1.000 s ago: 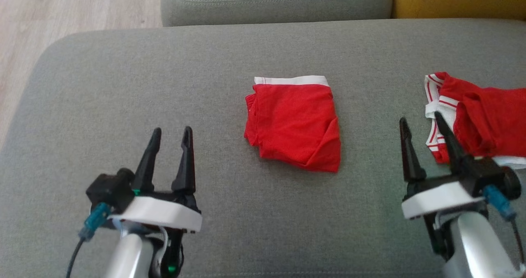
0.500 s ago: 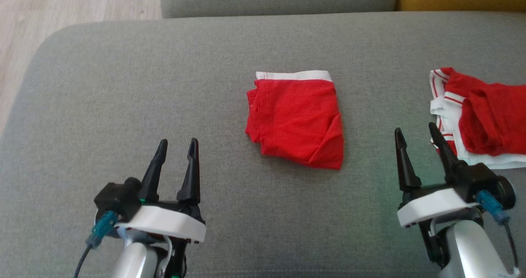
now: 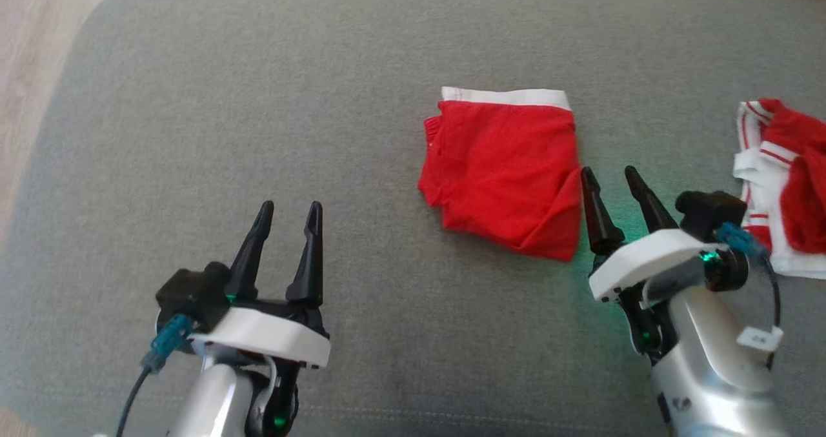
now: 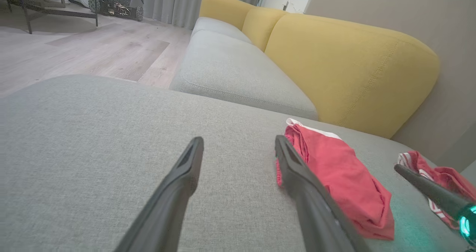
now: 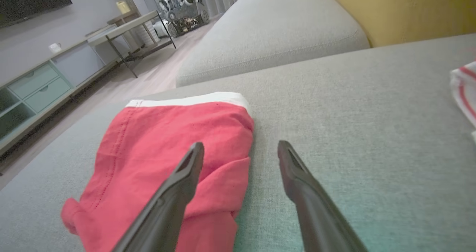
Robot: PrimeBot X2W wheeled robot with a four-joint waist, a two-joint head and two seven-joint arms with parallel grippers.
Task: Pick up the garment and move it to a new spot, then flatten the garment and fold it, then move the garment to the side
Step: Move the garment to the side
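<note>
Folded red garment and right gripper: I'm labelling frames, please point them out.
folded red garment point(image 3: 503, 172), head view, middle of its red cloth.
right gripper point(image 3: 606, 170), head view, midway between its fingertips.

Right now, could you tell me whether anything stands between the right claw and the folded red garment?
Nothing visible does. The open right claw hovers beside the folded red garment, at its right edge; the red-and-white garment lies on the claw's other side.
</note>
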